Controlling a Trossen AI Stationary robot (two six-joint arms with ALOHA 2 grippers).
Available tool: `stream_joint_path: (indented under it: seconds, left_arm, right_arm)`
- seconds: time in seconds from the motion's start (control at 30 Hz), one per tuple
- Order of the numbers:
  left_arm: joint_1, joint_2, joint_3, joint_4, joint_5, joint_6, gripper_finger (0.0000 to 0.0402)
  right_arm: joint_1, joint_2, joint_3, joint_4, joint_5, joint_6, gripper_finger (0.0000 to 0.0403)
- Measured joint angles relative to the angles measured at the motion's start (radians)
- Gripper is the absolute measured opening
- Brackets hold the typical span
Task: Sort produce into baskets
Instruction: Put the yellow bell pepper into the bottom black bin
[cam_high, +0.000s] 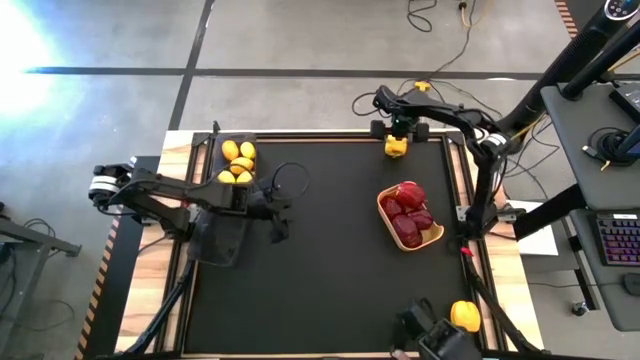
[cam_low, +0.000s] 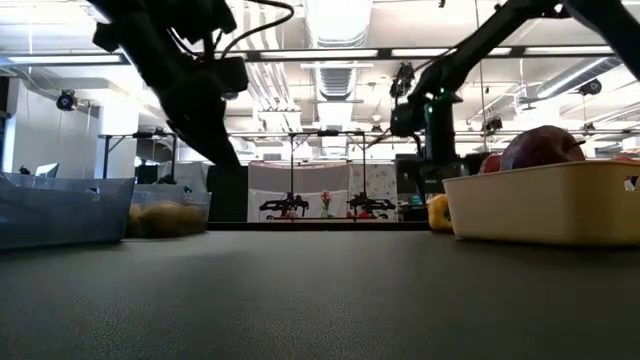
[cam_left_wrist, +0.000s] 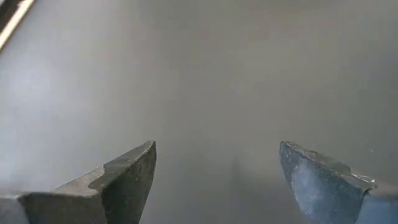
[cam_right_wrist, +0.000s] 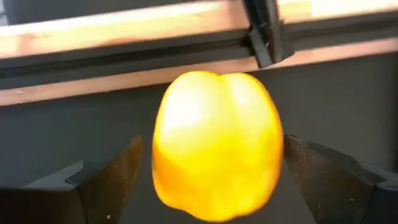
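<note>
A yellow pepper (cam_high: 396, 147) stands on the black mat at the table's far edge; it also shows in the right wrist view (cam_right_wrist: 217, 143). My right gripper (cam_high: 399, 133) is over it, open, one finger on each side of it, with small gaps. My left gripper (cam_high: 281, 226) is open and empty over bare mat (cam_left_wrist: 217, 155), left of centre. A black mesh basket (cam_high: 222, 150) at the far left holds yellow lemons (cam_high: 238, 160). A second black basket (cam_high: 222, 238) stands near the left arm. An orange-tan basket (cam_high: 437, 235) holds dark red pieces (cam_high: 408, 212).
An orange-yellow piece (cam_high: 464, 316) lies at the near right corner beside a dark device (cam_high: 425, 335). A wooden rail and frame bar (cam_right_wrist: 186, 37) run right behind the pepper. The mat between the baskets (cam_high: 330, 260) is bare.
</note>
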Motion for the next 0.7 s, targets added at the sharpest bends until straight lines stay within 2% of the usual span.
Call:
stream_joint_path:
  seconds: [0.1, 0.3, 0.43, 0.53, 0.7]
  left_arm:
    - [0.033, -0.002, 0.0, 0.015, 0.0, 0.009, 0.0322]
    - [0.056, 0.0, 0.0, 0.024, 0.0, 0.012, 0.0322]
    - [0.055, 0.0, 0.0, 0.024, 0.001, 0.008, 0.0322]
    - [0.051, 0.0, 0.0, 0.023, 0.01, 0.001, 0.0322]
    - [0.021, 0.001, -0.001, 0.024, 0.035, -0.004, 0.0322]
  right_arm:
    - [-0.012, 0.029, -0.003, 0.015, -0.045, -0.002, 0.0382]
    - [-0.015, 0.067, -0.003, 0.015, -0.05, -0.001, 0.0377]
    - [0.003, 0.071, -0.003, 0.017, -0.063, 0.003, 0.0342]
    - [0.044, 0.059, -0.004, 0.022, -0.065, -0.056, 0.0311]
    - [0.2, 0.001, 0.022, 0.024, -0.064, -0.257, 0.0311]
